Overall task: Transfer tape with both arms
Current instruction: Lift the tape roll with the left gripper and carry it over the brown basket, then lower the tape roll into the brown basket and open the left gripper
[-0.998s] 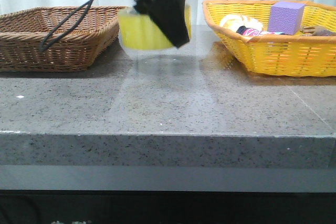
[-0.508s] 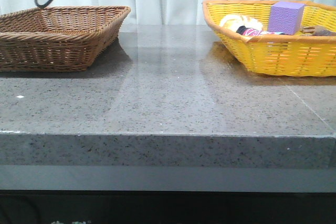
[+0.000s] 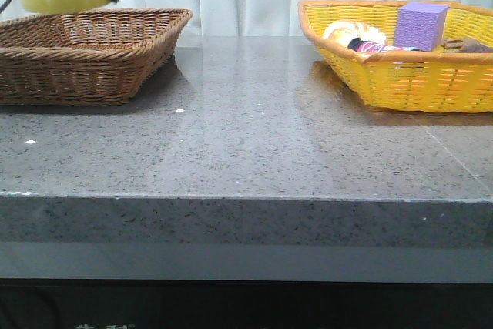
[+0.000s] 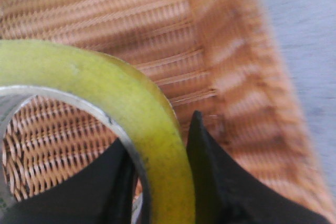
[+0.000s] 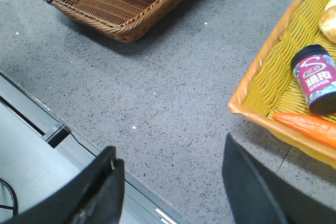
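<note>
We see the yellow wicker basket (image 3: 400,75) holding a purple cube (image 3: 420,25), dark jar (image 5: 316,78) and orange carrot (image 5: 307,126). Our left gripper (image 4: 157,182) pinches the yellow translucent tape roll (image 4: 126,108) above the brown wicker basket (image 3: 85,55); our right gripper (image 5: 170,182) is spread, holding nothing.

The left gripper (image 4: 160,182) clamps the wall of the yellow tape roll (image 4: 115,98): one black finger (image 4: 110,182) sits inside the core, the other outside. Beyond the fingers, the brown wicker basket (image 4: 210,72) fills the background, blurred.
</note>
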{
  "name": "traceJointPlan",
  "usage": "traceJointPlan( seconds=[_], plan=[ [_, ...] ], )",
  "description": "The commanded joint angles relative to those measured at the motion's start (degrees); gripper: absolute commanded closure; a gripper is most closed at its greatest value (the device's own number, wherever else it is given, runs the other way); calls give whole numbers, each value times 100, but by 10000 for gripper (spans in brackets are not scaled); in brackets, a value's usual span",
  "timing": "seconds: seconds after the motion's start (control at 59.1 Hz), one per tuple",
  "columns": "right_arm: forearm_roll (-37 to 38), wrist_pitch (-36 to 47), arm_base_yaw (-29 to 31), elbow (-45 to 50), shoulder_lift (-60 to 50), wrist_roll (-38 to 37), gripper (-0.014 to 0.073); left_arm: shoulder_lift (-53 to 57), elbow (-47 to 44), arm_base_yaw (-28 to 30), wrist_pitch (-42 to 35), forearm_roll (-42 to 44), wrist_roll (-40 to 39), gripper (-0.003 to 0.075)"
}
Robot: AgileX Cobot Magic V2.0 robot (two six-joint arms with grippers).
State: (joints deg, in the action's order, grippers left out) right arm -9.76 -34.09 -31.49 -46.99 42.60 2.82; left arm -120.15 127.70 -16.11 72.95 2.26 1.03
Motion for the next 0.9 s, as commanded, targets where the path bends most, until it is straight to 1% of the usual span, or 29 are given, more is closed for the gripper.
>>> traceJointPlan(
  seconds=[0.0,0.254,0.321,0.355,0.389,0.44,0.474,0.541,0.677,0.88],
  plan=[
    [-44,399,24,-145,-33,41,150,166,184,35,54,-37,-57,549],
    [-44,399,24,-145,-33,41,150,-210,172,35,54,-88,-57,548],
    [-44,399,24,-145,-33,41,150,-271,162,35,54,-88,-57,531],
    [-44,399,24,-145,-33,41,150,-284,162,35,54,-88,-57,507],
    [-44,399,24,-145,-33,41,150,-283,162,35,54,-88,-57,468],
    [-44,399,24,-145,-33,41,150,-283,162,35,54,-88,-57,387],
    [-44,399,24,-145,-33,41,150,-273,162,35,54,-88,-57,349],
    [-44,399,24,-145,-33,41,150,-223,162,35,54,-127,-57,295],
    [-44,399,24,-145,-33,41,150,-14,162,35,54,-260,-57,301],
    [-44,399,24,-145,-33,41,150,593,148,35,54,-531,-57,302]
  ],
)
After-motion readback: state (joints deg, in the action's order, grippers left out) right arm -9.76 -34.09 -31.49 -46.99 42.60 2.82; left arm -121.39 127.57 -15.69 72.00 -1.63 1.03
